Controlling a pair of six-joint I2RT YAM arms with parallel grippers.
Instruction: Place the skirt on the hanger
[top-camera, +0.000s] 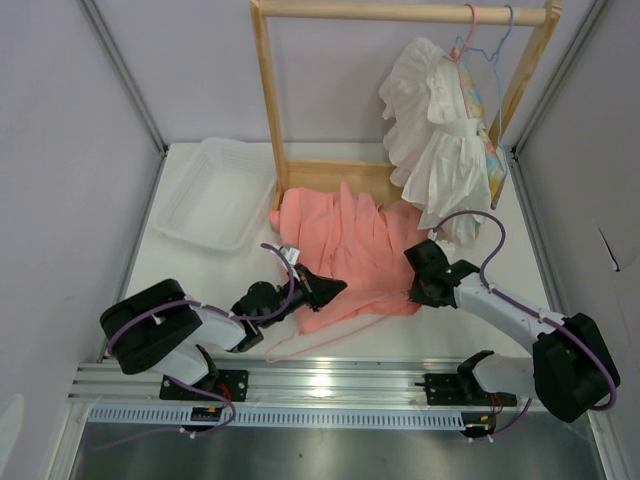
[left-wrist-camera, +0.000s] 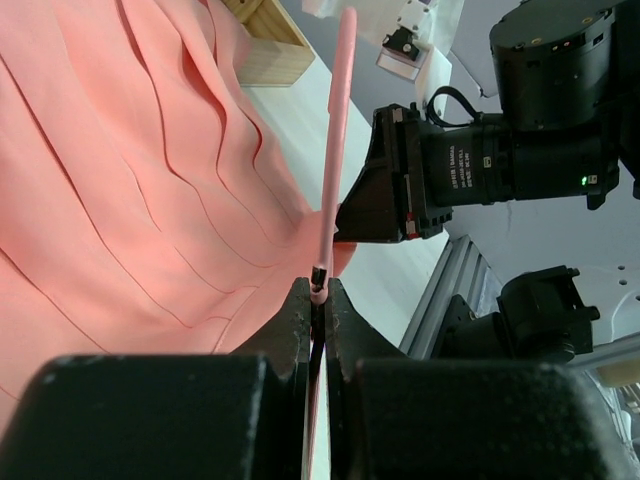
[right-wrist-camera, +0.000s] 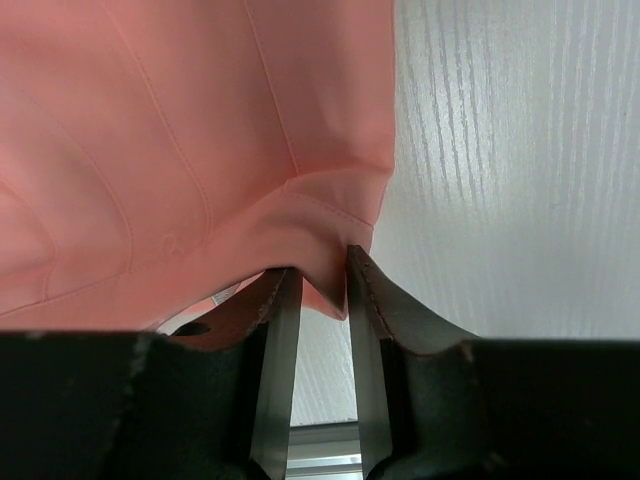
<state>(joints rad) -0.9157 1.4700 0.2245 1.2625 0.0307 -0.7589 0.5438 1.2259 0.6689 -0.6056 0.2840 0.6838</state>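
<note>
lying pleated, salmon-pink skirt (top-camera: 350, 250) on table (top-camera: 480, 340)

white table (top-camera: 520, 250), pale walls (top-camera: 60, 120), wooden rack (top-camera: 268, 110).

You are looking at a robot test cell, not a home. Plain grey walls (top-camera: 60, 130) box in a white surface (top-camera: 400, 335), and an aluminium rail (top-camera: 330, 385) carries both arm bases.

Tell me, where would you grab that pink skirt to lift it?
Probably the hemmed corner of the skirt nearest the right end effector, coming from the table's near right side. That corner folds into a thick edge sticking out over bare table, so fingers can close on it without bunching the pleats.
</note>
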